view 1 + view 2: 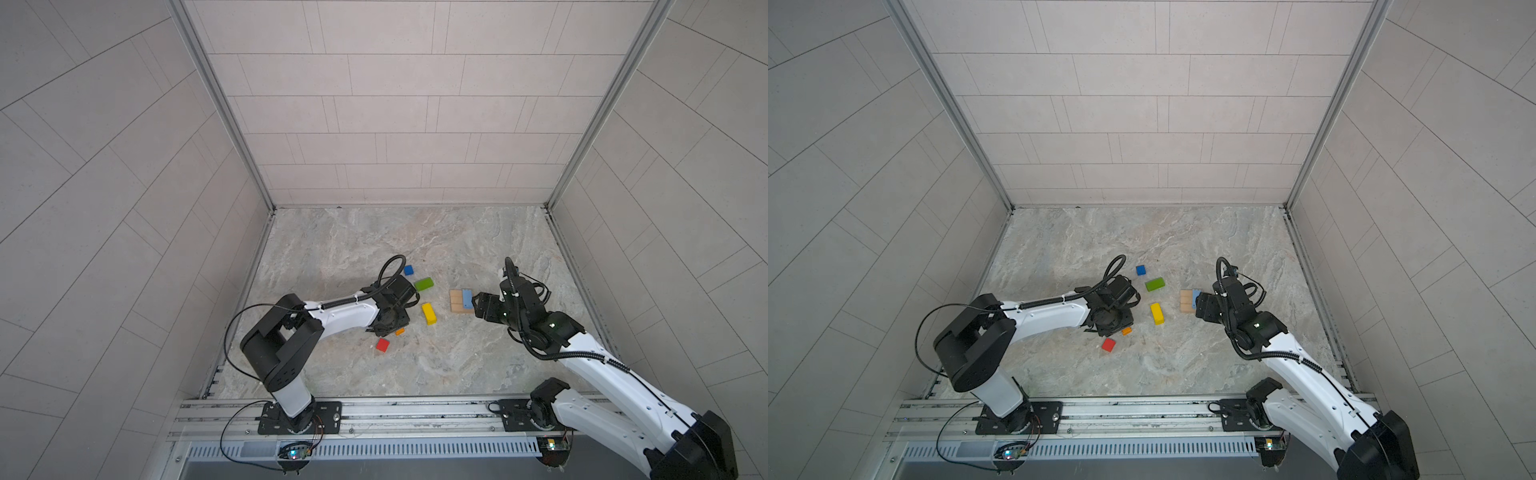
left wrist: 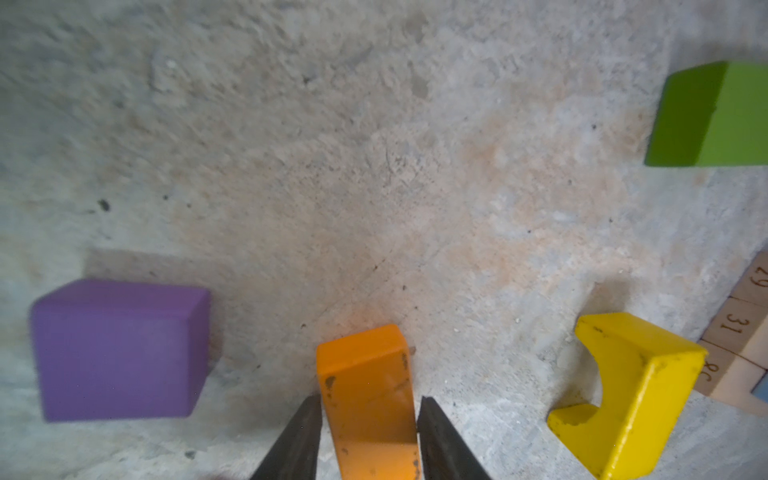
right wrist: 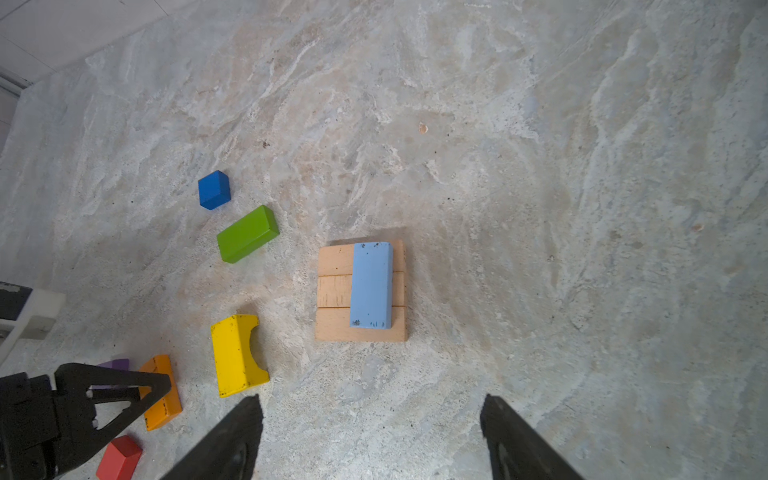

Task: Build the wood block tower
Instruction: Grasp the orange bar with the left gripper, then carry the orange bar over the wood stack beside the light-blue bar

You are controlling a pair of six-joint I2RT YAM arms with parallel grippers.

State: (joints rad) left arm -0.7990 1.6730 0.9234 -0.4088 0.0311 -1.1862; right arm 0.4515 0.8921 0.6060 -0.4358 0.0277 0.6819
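Observation:
Three tan bars [image 3: 332, 291] lie side by side as a base, with a light-blue bar [image 3: 371, 284] lying across them. My left gripper [image 2: 369, 397] is shut on an orange bar [image 2: 365, 374] that rests on the table, one finger against each long side. My right gripper [image 3: 370, 399] hangs open and empty just short of the base [image 1: 456, 301]. Loose on the table are a yellow arched bar [image 1: 429, 313], a green bar [image 1: 424, 284], a dark-blue cube [image 1: 409, 270], a red cube [image 1: 382, 345] and a purple cube [image 2: 116, 353].
Marble-patterned tabletop [image 1: 415, 241] enclosed by tiled walls on three sides. A metal rail [image 1: 395, 409] with both arm bases runs along the front edge. The left arm's wrist covers the purple cube in both top views.

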